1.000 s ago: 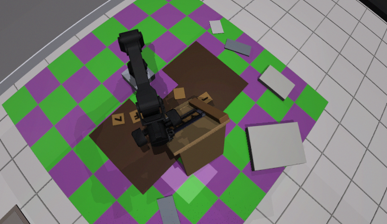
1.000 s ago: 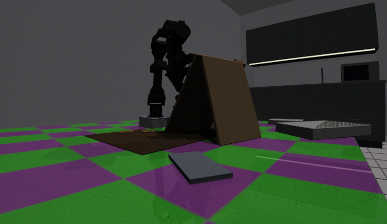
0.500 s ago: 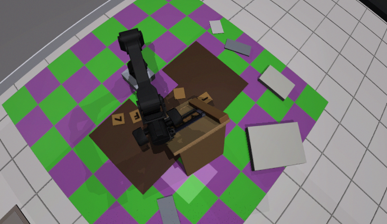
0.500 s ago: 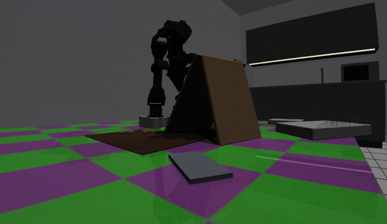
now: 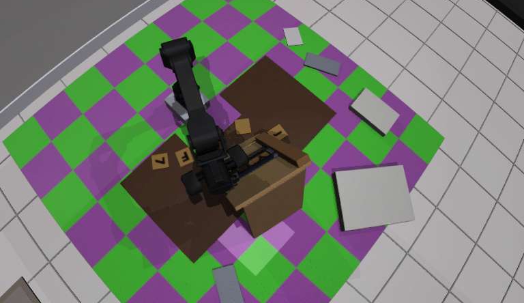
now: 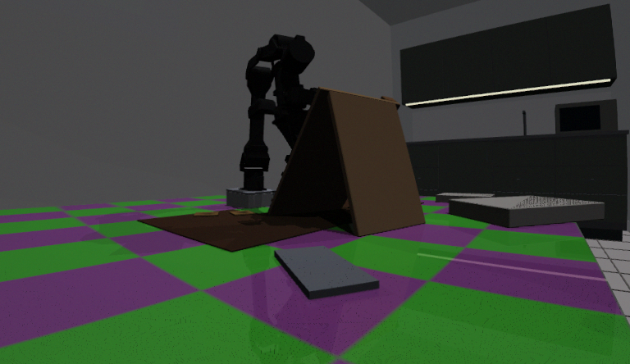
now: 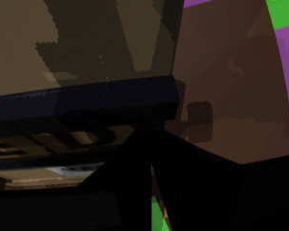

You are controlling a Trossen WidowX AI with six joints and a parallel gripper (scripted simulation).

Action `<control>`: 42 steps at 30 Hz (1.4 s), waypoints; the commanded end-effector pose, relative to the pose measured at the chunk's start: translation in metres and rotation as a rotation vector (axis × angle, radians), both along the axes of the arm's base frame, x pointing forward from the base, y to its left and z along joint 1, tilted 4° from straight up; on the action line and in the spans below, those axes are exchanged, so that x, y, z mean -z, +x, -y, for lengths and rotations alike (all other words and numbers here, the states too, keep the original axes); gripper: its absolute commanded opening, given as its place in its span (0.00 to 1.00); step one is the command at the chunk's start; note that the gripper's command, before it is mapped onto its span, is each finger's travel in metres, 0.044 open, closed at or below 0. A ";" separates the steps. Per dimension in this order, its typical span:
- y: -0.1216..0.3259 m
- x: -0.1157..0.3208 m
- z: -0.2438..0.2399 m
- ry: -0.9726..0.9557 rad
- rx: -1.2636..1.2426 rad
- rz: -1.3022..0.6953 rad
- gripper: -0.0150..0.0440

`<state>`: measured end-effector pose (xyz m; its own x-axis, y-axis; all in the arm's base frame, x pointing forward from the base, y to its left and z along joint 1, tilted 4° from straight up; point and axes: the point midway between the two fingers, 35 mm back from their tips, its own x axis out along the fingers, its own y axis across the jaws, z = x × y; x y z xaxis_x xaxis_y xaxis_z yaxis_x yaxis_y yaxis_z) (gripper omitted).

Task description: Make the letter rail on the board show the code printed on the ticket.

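Observation:
The sloped board [image 5: 270,176] [image 6: 378,156] carries a dark blue rail [image 5: 252,167] [image 7: 87,103]. In the wrist view a tile with a D [image 7: 93,138] sits in the rail near its right end; shadowed letters left of it are hard to read. My gripper [image 7: 146,133] is shut and empty, its tips at that rail end, beside the D tile; contact is unclear. The arm hides its tips in the top view. A 7-like tile [image 5: 159,161], an F-like tile [image 5: 184,156], a blank-looking tile [image 5: 242,125] and another marked tile [image 5: 278,132] lie off the rail. The ticket's code is unreadable.
A brown strip [image 5: 282,142] stands across the board's far side. Dark brown mats [image 5: 185,222] [image 5: 270,87] lie on the checkered counter. A large pale slab [image 5: 374,197] [image 6: 548,207], a smaller pale slab [image 5: 374,110], grey slabs [image 5: 321,64] [image 6: 327,271] and a white card [image 5: 293,36] lie around.

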<state>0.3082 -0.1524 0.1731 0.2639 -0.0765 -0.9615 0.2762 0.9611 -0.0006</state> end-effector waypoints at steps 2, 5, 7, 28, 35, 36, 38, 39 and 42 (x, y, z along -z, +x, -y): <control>0.000 0.001 -0.002 -0.001 0.003 -0.003 0.25; 0.001 0.001 -0.003 -0.001 0.003 -0.003 0.25; 0.001 0.001 -0.003 -0.001 0.003 -0.003 0.25; -0.007 -0.005 -0.006 0.000 0.003 -0.003 0.25; -0.013 -0.009 -0.008 0.000 0.003 -0.004 0.25; -0.015 -0.010 -0.008 0.000 0.003 -0.004 0.25; -0.016 -0.010 -0.009 0.000 0.003 -0.004 0.25; -0.017 -0.011 -0.009 0.000 0.003 -0.004 0.25; -0.020 -0.013 -0.010 0.000 0.003 -0.004 0.25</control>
